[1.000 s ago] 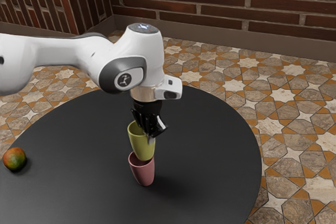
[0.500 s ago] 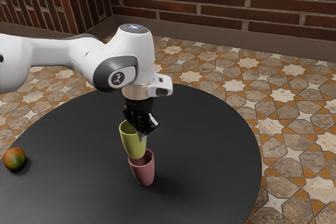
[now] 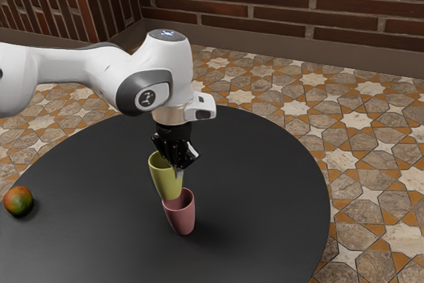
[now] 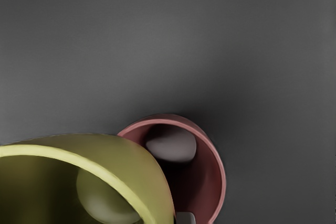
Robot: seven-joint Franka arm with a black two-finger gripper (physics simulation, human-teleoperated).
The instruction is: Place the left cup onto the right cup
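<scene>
A yellow-green cup (image 3: 163, 175) hangs tilted from my gripper (image 3: 176, 161), whose fingers are shut on its rim. Its base is over one side of the rim of the pink cup (image 3: 180, 213), which stands upright on the black round table (image 3: 265, 190). The yellow-green cup leans toward the exterior view's left, off the pink cup's centre. In the wrist view the yellow-green cup (image 4: 100, 177) lies close under my hand and overlaps one side of the pink cup (image 4: 202, 166), whose inside is partly open to view.
An orange-green fruit (image 3: 18, 200) lies near the table's edge at the exterior view's left. Patterned floor tiles and a brick wall surround the table. The table's edge curves round at the exterior view's right.
My hand has moved toward the exterior view's left with the yellow-green cup; the cup now leans off-centre, its base over one side of the pink cup's rim. The pink cup stays put.
</scene>
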